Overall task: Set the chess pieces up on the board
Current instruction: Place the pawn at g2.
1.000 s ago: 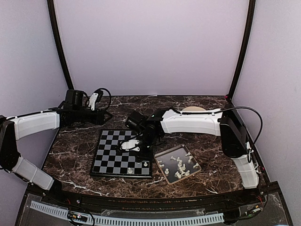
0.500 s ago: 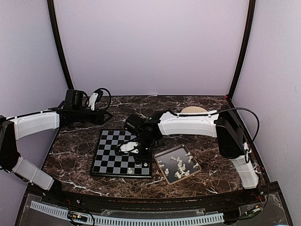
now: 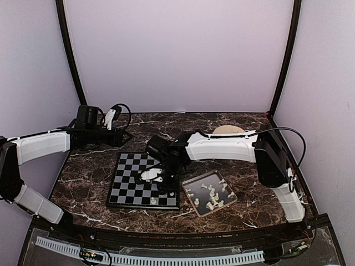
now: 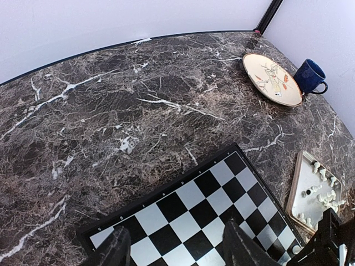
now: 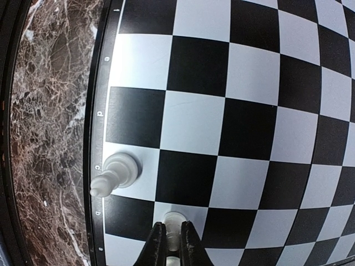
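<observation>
From my remote console: the right gripper (image 5: 172, 238) is clenched on a white piece (image 5: 172, 220) at a light square one row in from the edge of the board (image 3: 133, 188), on its 3 o'clock side. I cannot tell whether the base touches. A second piece (image 5: 113, 174) stands at its 3 o'clock, on the edge row. A third piece (image 3: 153, 201) stands by the board's 6 o'clock edge. The left gripper (image 4: 177, 249) hangs released, fingers spread on nothing, off the board's 11 o'clock corner. The remaining pieces (image 3: 212, 191) lie in a metal tray (image 3: 191, 200) just beside the board at its 4 o'clock. A plate (image 4: 266, 69) and a blue mug (image 4: 309, 76) sit at 1 o'clock, well apart from it.
</observation>
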Available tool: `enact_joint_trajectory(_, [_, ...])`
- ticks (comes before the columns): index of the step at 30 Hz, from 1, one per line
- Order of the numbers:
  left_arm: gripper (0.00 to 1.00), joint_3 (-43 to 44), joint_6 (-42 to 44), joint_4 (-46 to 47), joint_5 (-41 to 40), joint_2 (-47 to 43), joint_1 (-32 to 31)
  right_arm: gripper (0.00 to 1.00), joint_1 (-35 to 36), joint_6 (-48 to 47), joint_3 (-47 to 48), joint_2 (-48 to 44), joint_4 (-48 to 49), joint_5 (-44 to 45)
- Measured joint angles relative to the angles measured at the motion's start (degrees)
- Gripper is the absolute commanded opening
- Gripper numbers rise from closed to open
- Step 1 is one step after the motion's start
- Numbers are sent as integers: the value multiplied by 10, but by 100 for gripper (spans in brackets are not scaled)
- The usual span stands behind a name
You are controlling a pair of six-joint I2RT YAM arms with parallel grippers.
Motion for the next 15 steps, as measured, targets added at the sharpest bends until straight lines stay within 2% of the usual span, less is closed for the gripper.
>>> enact_joint_trajectory(10, [59,0,0,0,0,0,0,27,3,0,-1,-1,0,16])
enact_joint_trajectory(15, [59,0,0,0,0,0,0,28,0,-1,-25,-26,1,31])
